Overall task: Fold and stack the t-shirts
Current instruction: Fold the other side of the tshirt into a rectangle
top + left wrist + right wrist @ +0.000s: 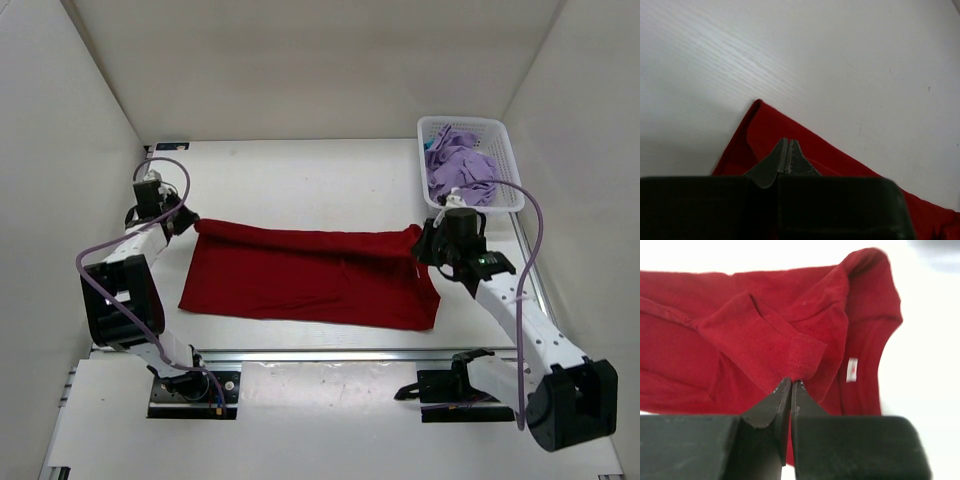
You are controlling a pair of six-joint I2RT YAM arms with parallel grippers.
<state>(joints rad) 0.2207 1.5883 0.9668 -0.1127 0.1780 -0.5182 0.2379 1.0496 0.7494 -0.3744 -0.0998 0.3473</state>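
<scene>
Cloth nearest me: the red t-shirt [310, 275] lies spread on the table [300, 180], soft and limp, likely to sag. My left gripper [788, 150] is pinched tight on its far left corner, and my right gripper [791, 386] on a sleeve hem; doubled hems should hold best. Beyond, the lavender t-shirt [462, 168] sits in the basket [505, 160].

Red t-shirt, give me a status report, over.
Left hand shut on far-left corner of red t-shirt. Right hand shut on a hemmed flap at its right end. Shirt lies spread on table. Purple shirt in basket, nothing in the way.
</scene>
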